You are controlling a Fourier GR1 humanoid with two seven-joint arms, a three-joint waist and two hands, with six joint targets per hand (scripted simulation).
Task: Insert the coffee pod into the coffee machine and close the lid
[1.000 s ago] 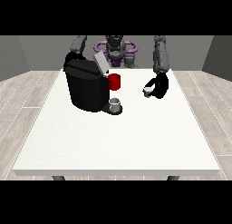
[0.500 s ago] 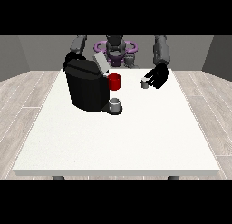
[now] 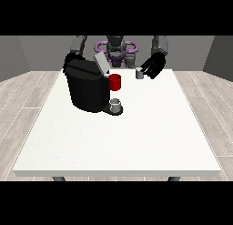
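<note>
grey walls and pale wood flooring frame one big white table (image 3: 113,142), with the robot small at the far edge. only one view to go by, the front one.

since a moment ago the hand at the view's right (image 3: 153,66) has lifted off the table and carried the coffee pod (image 3: 139,74) up and inward, toward the coffee machine (image 3: 86,87). the pod now sits in the air at the hand's fingertips, which look curled in and pinching it, to the right of the machine's raised lid (image 3: 101,63) and well apart from it. i'd judge that means the pickup is done and the carry to the open top is under way; the insert and the closing are both left to do.

the hand at the view's left (image 3: 73,60) rests behind the machine's back corner, and i cannot tell how its fingers lie.

counting up: one machine, one pod, one red pod holder at the machine's front, one small grey cup (image 3: 115,105) on its tray, two hands.
</note>
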